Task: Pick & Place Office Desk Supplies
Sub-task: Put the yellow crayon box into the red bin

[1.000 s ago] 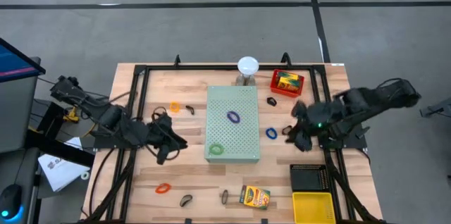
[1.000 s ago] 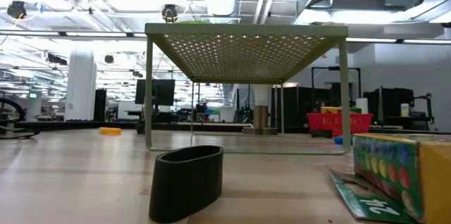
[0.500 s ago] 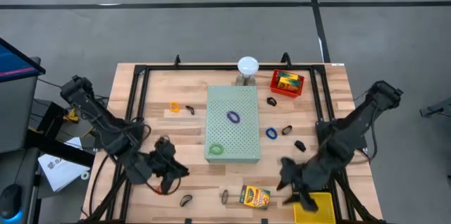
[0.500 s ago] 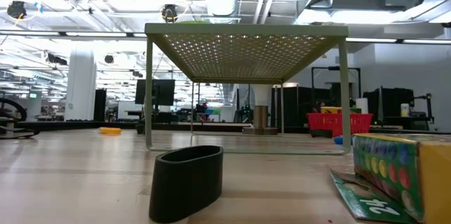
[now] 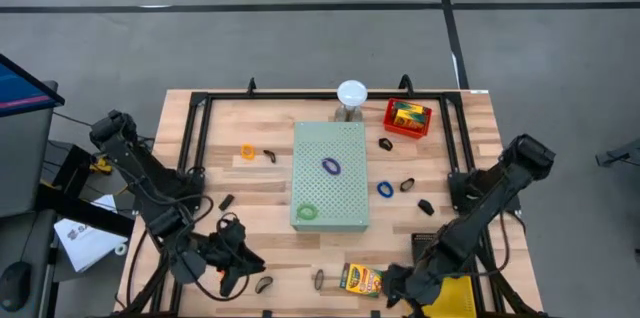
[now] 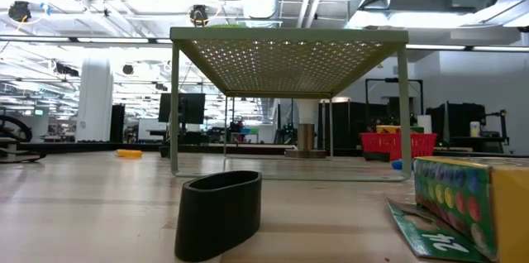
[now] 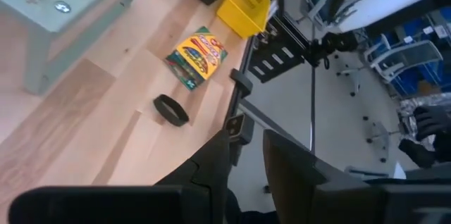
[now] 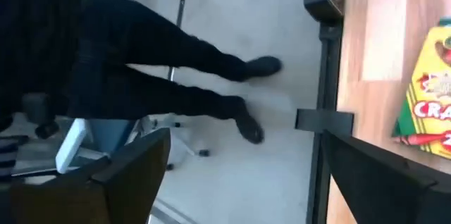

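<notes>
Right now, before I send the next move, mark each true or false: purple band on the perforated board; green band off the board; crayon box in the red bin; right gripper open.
1. A purple band loop lies on the pale-green perforated board. True.
2. The green band loop lies on the bare table. False: it is on the board too.
3. The crayon box sits in the red bin. False: it lies on the table's near edge.
4. The right gripper is open. True.

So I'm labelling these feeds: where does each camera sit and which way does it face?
High: overhead, straight down; both arms, pale-green perforated board.
Low: table height, under the board; no arm.
Left wrist: past left gripper to yellow-green crayon box, as in high.
Right wrist: past open right gripper off the table edge; a person's legs.
</notes>
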